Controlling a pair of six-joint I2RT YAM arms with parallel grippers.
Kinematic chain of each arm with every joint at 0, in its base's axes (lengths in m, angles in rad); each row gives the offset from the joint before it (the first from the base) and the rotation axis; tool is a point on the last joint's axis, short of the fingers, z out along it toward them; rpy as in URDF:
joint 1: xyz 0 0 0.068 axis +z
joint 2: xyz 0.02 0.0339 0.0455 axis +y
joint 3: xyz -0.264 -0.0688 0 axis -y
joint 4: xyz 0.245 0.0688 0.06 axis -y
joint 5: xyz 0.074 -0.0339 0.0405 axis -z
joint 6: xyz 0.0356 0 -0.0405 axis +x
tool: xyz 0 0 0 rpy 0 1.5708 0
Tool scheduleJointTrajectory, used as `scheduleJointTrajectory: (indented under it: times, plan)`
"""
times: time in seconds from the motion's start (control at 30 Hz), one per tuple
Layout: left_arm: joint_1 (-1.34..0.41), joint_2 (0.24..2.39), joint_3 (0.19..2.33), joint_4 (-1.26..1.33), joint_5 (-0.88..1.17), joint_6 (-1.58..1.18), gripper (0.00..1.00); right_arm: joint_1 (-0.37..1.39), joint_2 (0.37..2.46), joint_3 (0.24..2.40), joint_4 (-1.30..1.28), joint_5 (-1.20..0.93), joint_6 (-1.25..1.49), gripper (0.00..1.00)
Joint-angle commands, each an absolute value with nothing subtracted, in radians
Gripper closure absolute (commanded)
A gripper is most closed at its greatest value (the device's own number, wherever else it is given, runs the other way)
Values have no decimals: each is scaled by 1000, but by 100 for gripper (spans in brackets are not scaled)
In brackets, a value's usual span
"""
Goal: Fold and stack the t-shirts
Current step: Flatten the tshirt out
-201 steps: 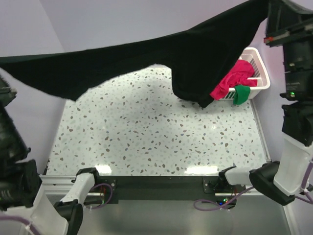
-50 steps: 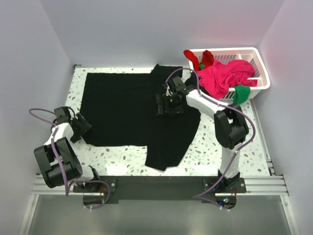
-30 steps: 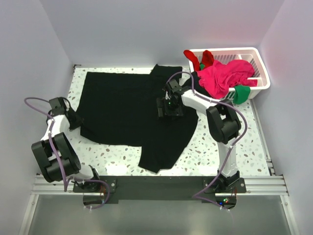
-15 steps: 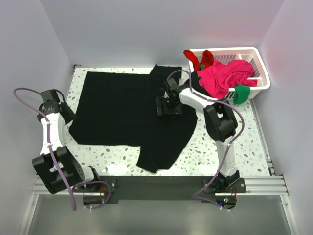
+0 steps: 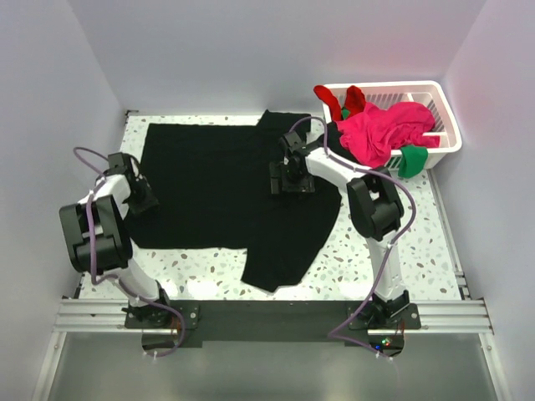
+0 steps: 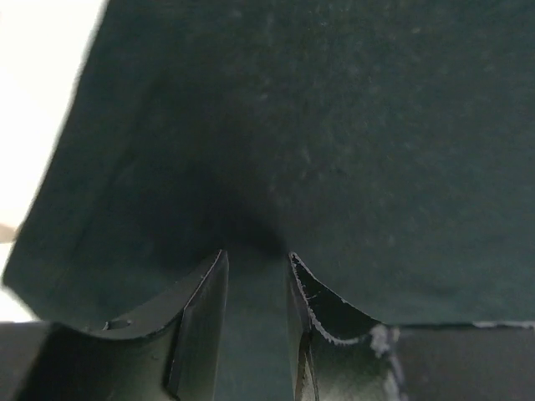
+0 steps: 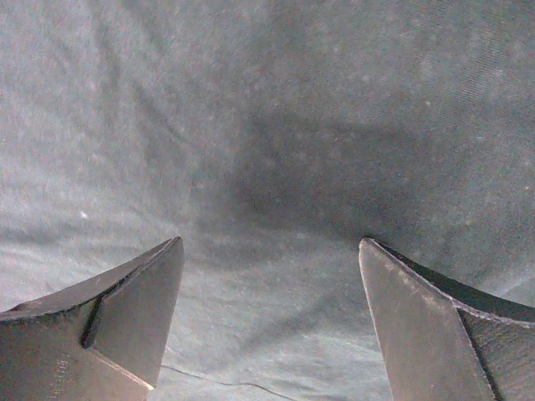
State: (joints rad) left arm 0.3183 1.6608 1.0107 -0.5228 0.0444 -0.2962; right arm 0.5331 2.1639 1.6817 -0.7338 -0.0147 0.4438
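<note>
- The speckled table [image 5: 380, 242] lies under both pincers; bare surface shows to the right of the right pincer and in a thin strip to the left of the left one.
- The black t-shirt [image 5: 217, 184] is spread flat on the table and fills the whole stretch between the two pincers. One dark flap runs from below the right pincer toward the arm bases.
- The white slatted basket [image 5: 448, 117] sits to the right of the right pincer and farther from the bases, in the table's far right corner.
- The magenta-pink t-shirt [image 5: 386, 129] is heaped in the basket and spills over the rim on the side facing the right pincer.
- The right pincer [image 5: 291, 180] is down on the black t-shirt's right half. In its wrist view it is released [image 7: 272, 242], its fingers [image 7: 125, 309] spread wide with only dark cloth between and beyond them.
- The left pincer [image 5: 140, 200] sits at the black t-shirt's left edge. In its wrist view it is partly open over that cloth [image 6: 255, 259]: the fingers [image 6: 196, 326] stand close together, with fabric in the narrow gap and a crease running into it.
- The green t-shirt [image 5: 411, 160] hangs over the basket's near wall, to the right of the right pincer.
- The red t-shirt [image 5: 351, 96] pokes up at the basket's far left corner, beyond the right pincer.
</note>
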Motion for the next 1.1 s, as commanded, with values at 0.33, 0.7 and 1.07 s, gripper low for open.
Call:
scheduleJointTrajectory:
  times: [0.33, 0.7, 1.07]
  plan:
    - [238, 1887, 1138, -397, 115, -336, 62, 430, 2253, 1787, -811, 118, 459, 9]
    - [135, 1889, 1336, -465, 135, -382, 59, 377, 2283, 1876, -801, 9, 410, 9]
    - [196, 1438, 1174, -508, 55, -452, 36, 380, 2125, 1911, -801, -106, 322, 9]
